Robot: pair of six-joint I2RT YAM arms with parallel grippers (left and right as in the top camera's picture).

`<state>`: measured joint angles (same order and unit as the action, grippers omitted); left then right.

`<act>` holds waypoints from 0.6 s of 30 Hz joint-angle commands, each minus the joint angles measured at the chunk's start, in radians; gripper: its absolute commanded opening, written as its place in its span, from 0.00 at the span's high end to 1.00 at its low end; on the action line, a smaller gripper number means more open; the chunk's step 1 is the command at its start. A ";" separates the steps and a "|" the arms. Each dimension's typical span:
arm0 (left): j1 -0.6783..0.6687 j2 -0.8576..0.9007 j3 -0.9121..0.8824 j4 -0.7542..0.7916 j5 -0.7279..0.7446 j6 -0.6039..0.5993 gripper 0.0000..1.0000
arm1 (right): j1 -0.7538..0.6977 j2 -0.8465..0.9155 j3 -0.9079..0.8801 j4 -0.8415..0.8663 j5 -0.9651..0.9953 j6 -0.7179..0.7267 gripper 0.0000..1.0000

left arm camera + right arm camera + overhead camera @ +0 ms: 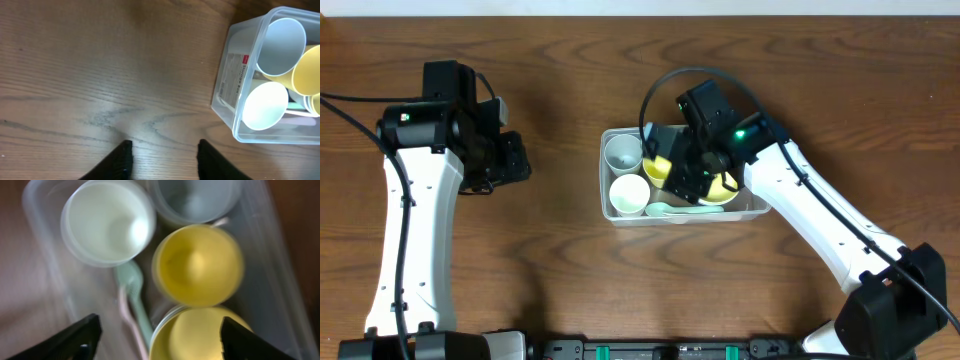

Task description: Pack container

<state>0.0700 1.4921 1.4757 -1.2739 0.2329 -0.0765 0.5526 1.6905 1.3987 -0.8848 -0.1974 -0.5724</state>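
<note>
The clear container sits right of the table's middle. Inside stand a grey cup, a white cup, a yellow cup and a yellow bowl, with a green spoon along its near wall. My right gripper hovers above the tub, open. In the right wrist view its fingers spread wide over the yellow bowl, with a gap on the bowl's left side. My left gripper hangs open over bare wood, well left of the container.
A pink spoon lies beside the green spoon on the tub floor. The left arm's white link runs down the left side, and the right arm crosses from the lower right. A black cable loops behind the tub.
</note>
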 commanded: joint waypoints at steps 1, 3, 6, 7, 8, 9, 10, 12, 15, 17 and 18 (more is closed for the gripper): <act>-0.006 -0.011 -0.004 0.008 0.003 0.033 0.53 | -0.043 -0.029 0.042 0.051 0.132 0.259 0.16; -0.023 -0.011 -0.004 0.027 0.003 0.051 0.49 | -0.096 -0.055 0.072 0.074 0.199 0.416 0.01; -0.069 -0.011 -0.004 0.076 -0.009 0.065 0.35 | -0.224 -0.098 0.108 0.082 0.208 0.617 0.01; -0.087 -0.011 -0.004 0.097 -0.018 0.065 0.31 | -0.271 -0.111 0.111 0.082 0.207 0.669 0.01; -0.105 -0.010 -0.004 0.123 -0.025 0.065 0.19 | -0.318 -0.122 0.111 0.083 0.204 0.712 0.01; -0.121 -0.009 -0.004 0.151 -0.032 0.065 0.07 | -0.373 -0.129 0.111 0.082 0.191 0.733 0.01; -0.136 -0.007 -0.004 0.183 -0.048 0.065 0.02 | -0.416 -0.129 0.111 0.080 0.175 0.733 0.01; -0.151 -0.002 -0.004 0.228 -0.069 0.064 0.02 | -0.501 -0.125 0.109 0.068 0.147 0.732 0.01; -0.151 -0.002 -0.004 0.234 -0.068 0.053 0.02 | -0.573 -0.116 0.105 0.039 0.144 0.732 0.01; -0.151 -0.002 -0.004 0.214 -0.068 0.053 0.02 | -0.602 -0.114 0.106 0.037 0.147 0.732 0.01; -0.151 -0.002 -0.004 0.210 -0.068 0.054 0.02 | -0.611 -0.114 0.106 0.040 0.159 0.732 0.01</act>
<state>-0.0822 1.4921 1.4757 -1.0508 0.1844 -0.0254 -0.0380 1.5734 1.4967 -0.8482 -0.0334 0.1169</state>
